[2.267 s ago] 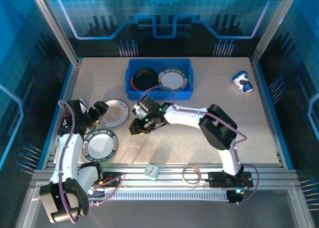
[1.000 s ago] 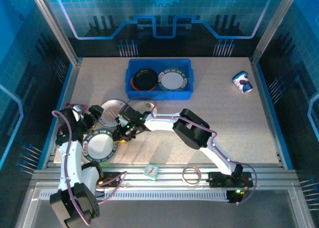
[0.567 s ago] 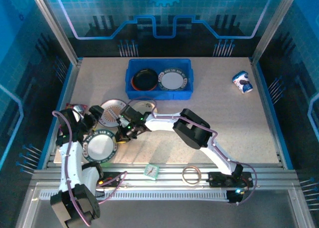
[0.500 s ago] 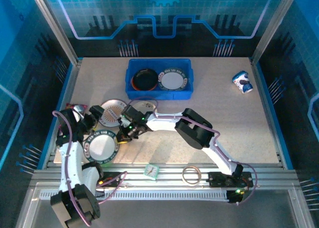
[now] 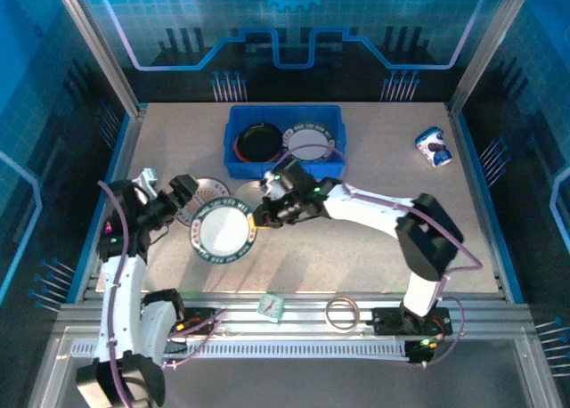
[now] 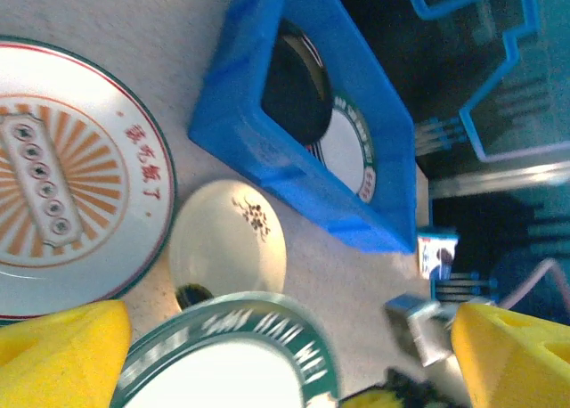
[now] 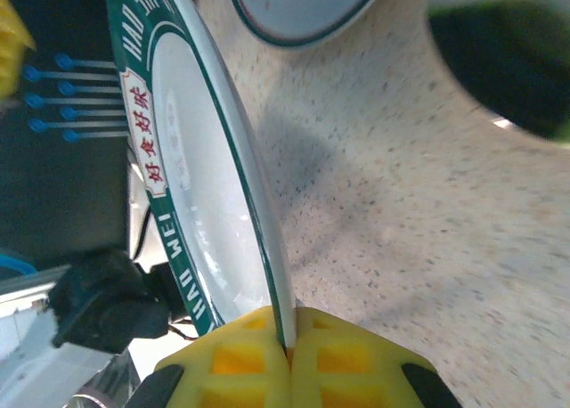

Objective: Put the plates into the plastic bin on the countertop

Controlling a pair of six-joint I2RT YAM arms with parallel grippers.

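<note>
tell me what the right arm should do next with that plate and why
Probably carry the green-rimmed plate up and back toward the blue bin. The right gripper is shut on the plate's rim, the plate hangs tilted above the countertop, and the bin sits just beyond it.

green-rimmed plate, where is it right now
Top view: left of centre, the green-rimmed plate has its rim pinched in the right end effector, just in front of the sunburst plate.
</note>
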